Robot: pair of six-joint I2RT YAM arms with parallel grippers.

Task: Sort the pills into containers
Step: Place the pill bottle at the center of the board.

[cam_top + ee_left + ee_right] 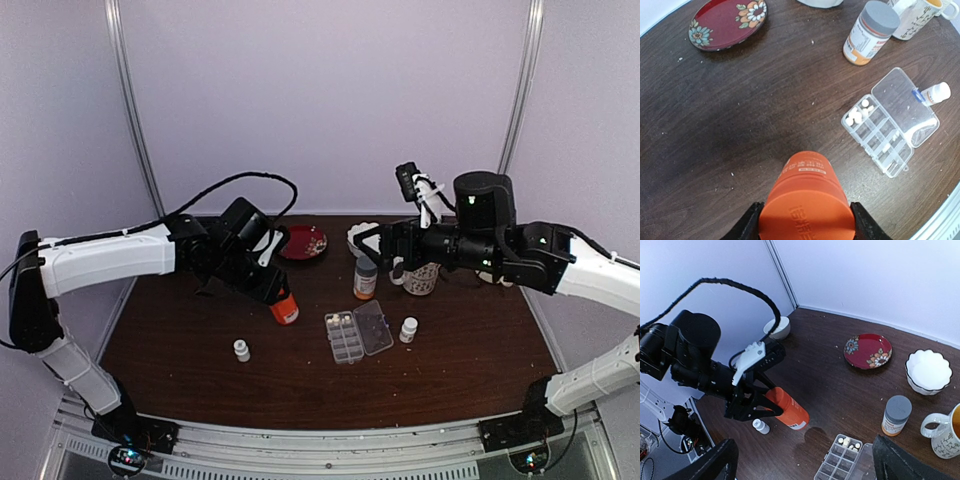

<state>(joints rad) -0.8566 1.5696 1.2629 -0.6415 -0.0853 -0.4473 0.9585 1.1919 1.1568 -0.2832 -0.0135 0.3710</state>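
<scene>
Left gripper clamps the orange bottle left of the pill box, right gripper gapes empty behind it; next probably calls for a careful pour into its cells.

The left tool is clamping an orange bottle above the tabletop; the right tool is hovering wide open.

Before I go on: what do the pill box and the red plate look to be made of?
Pill box: clear hard plastic, glossy; the dark wood-grain table shows through its open lid. Red plate: probably glazed ceramic, going by its smooth sheen and painted flowers, though melamine could look the same.
</scene>
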